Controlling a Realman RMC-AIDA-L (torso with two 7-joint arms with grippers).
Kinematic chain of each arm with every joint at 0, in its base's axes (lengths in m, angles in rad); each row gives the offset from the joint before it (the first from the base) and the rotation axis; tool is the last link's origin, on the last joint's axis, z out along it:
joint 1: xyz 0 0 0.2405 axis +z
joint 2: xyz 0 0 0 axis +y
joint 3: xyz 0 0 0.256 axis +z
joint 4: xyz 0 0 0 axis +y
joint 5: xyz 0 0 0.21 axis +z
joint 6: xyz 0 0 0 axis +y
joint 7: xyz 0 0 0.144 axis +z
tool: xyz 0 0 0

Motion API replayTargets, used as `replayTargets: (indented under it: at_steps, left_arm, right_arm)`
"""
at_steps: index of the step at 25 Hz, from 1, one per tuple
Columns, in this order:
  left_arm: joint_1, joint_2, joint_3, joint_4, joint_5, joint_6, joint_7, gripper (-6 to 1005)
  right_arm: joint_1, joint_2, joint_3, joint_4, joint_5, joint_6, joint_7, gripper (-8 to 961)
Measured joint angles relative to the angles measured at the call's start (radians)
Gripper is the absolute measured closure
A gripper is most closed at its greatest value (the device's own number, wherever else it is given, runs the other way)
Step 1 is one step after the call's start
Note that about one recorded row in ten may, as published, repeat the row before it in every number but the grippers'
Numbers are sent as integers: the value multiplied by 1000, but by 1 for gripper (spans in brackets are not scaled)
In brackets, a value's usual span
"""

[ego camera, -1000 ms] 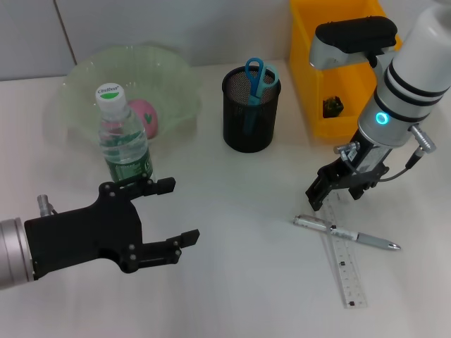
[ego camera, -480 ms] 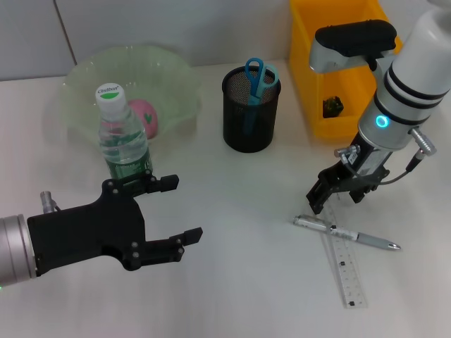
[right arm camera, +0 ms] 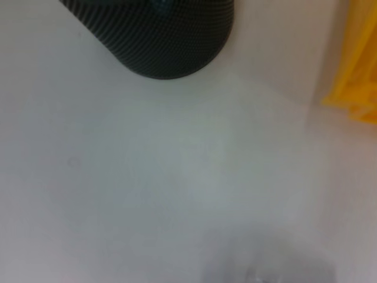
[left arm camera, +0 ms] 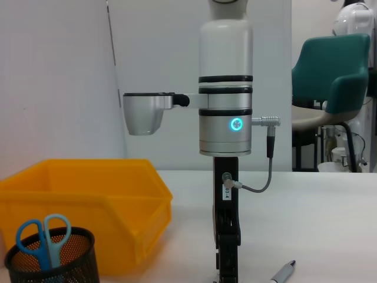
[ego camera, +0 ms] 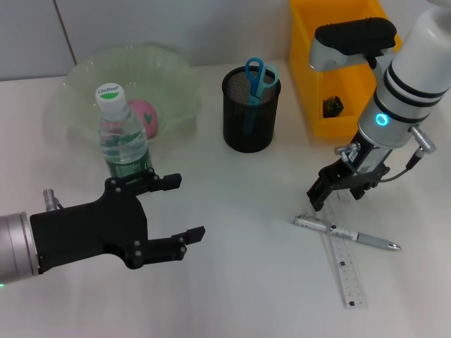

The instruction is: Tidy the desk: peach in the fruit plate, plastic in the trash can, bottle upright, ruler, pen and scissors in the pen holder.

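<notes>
The clear bottle (ego camera: 124, 139) with a green label stands upright in front of the green fruit plate (ego camera: 84, 81), which holds the pink peach (ego camera: 146, 117). The black mesh pen holder (ego camera: 250, 111) holds blue scissors (ego camera: 257, 74); both also show in the left wrist view, the holder (left arm camera: 50, 262) and the scissors (left arm camera: 41, 233). A silver pen (ego camera: 345, 234) lies across a clear ruler (ego camera: 345, 264) on the table. My right gripper (ego camera: 335, 194) is open just above the ruler's far end. My left gripper (ego camera: 182, 208) is open and empty, well above the table, just in front of the bottle.
A yellow bin (ego camera: 331, 70) at the back right holds a small dark object (ego camera: 332, 105). The right arm's wrist camera housing (ego camera: 349, 39) overhangs it. The right wrist view shows the pen holder's base (right arm camera: 159, 35) and the bin's edge (right arm camera: 353, 71).
My left gripper has crept slightly to the right and forward. The right gripper has barely moved above the ruler.
</notes>
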Motion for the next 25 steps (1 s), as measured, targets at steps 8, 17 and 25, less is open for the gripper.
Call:
replayTargets:
  at_steps: [8, 17, 25]
  left_arm:
    - [-6, -2, 3, -5, 0, -3, 0, 172]
    - [-10, -2, 4, -5, 0, -7, 0, 172]
    - [-15, -2, 5, -5, 0, -8, 0, 172]
  right_arm:
    - [10, -2, -20, 25, -1, 18, -2, 156]
    - [12, -2, -24, 26, -1, 19, -2, 155]
    - [8, -2, -24, 26, -1, 19, -2, 155]
